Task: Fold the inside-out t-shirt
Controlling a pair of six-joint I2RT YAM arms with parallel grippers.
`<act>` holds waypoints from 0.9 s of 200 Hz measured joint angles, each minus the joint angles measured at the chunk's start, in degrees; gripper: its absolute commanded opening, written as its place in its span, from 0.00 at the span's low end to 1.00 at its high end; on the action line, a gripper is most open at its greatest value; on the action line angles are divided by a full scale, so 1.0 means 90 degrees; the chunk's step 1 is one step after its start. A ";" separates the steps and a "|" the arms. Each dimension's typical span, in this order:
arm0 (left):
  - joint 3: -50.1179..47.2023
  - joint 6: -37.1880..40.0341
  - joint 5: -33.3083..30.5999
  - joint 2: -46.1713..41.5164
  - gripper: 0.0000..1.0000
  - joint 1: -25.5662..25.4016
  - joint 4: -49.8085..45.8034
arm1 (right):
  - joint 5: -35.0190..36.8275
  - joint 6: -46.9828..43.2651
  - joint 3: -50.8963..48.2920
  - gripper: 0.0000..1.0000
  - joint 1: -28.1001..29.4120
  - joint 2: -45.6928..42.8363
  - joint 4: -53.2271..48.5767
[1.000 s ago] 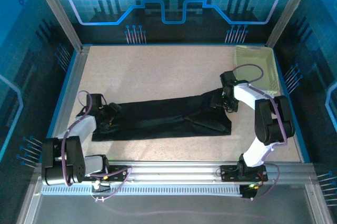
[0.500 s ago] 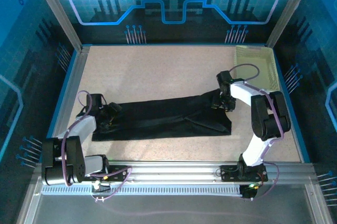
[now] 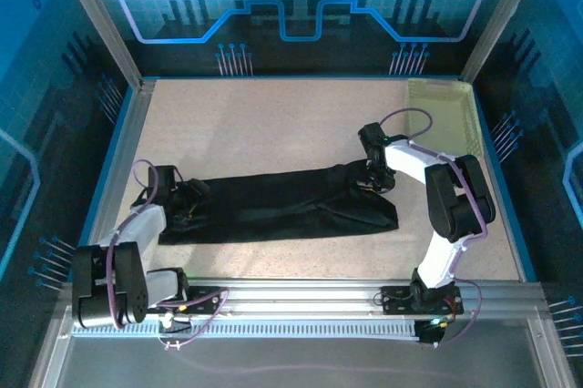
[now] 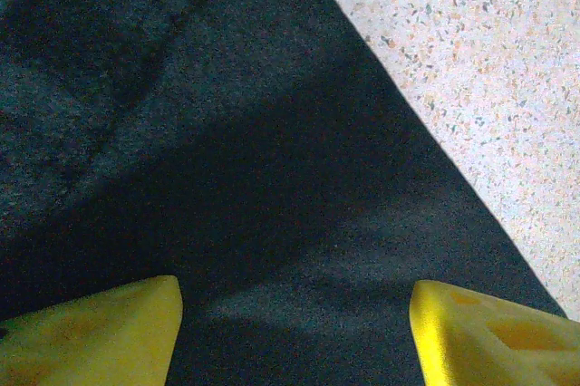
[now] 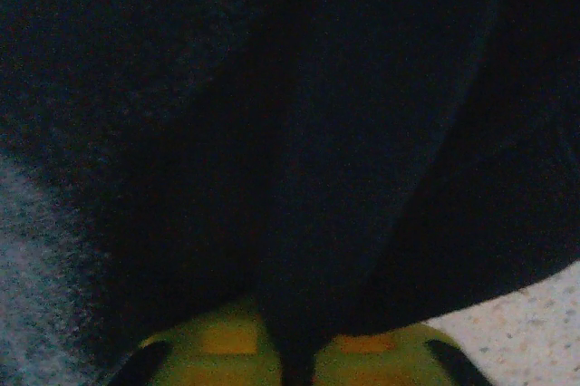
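The inside-out t-shirt lies on the table as a long black strip running left to right. My left gripper sits low over its left end. In the left wrist view that gripper is open, its yellow fingertips spread wide above flat black fabric, with nothing between them. My right gripper is at the strip's right end, by its far edge. In the right wrist view it is shut on a pinched fold of the black cloth, which rises between the two pads.
A pale yellow-green basket stands at the far right corner. Speckled tabletop stretches behind the shirt, and a narrower band lies in front of it. A metal frame borders the table.
My right gripper has shut on the shirt's right end and shifted left along the far edge. The left gripper has stayed open in place.
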 measured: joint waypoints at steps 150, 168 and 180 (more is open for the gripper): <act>0.0061 0.0398 0.0170 -0.0525 0.68 -0.0138 -0.0571 | 0.0554 -0.0549 -0.0265 0.00 -0.0850 -0.2108 -0.0653; 0.0209 0.0508 0.0102 -0.0733 0.69 -0.0138 -0.0750 | 0.0614 -0.0629 -0.0185 0.00 -0.0852 -0.2108 -0.0760; 0.0299 0.0556 0.0063 -0.0811 0.69 -0.0138 -0.0828 | 0.0641 -0.0675 -0.0129 0.00 -0.0850 -0.2108 -0.0833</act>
